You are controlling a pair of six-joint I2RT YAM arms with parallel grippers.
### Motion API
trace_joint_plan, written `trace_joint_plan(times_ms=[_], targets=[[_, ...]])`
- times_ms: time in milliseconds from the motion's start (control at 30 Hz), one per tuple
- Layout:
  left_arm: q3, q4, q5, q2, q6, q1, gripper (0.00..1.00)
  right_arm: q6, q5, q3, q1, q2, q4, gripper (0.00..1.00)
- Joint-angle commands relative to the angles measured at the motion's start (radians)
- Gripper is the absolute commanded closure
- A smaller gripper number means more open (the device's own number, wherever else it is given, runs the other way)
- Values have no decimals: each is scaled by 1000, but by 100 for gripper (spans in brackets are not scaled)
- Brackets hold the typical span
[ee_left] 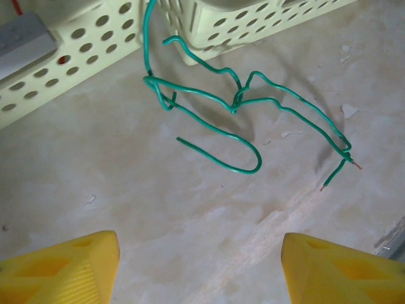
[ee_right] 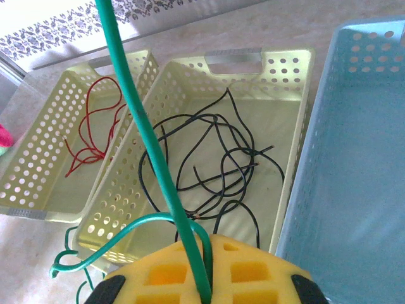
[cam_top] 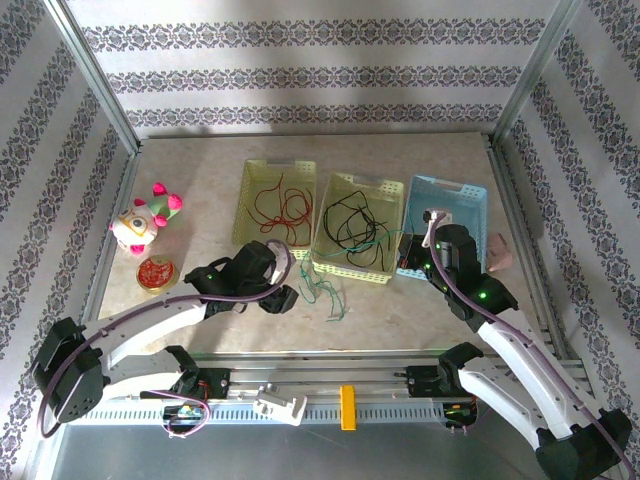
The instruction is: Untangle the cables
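Pale marbled bench. Green wire, likely light and springy, sits pinched in right claw; left claw gapes empty, should grip its free end.

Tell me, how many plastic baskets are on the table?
3. The left yellow basket holds red wires, the middle yellow basket holds black wires, and the blue basket sits on the right. None appears hidden.
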Motion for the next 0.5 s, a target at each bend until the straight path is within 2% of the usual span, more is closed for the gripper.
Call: trace_joint_plan(times_ms=[0, 100, 267, 467], targets=[[13, 89, 62, 59, 5, 9, 33, 15, -27, 27, -9, 4, 26, 100], [41, 125, 84, 133, -3, 8, 36, 15, -31, 26, -9, 2, 24, 100], [86, 166, 52, 280, -26, -3, 37, 8, -33, 31, -11, -3, 18, 100], [101, 224, 18, 383, -55, -12, 37, -5, -31, 31, -12, -20, 5, 100]])
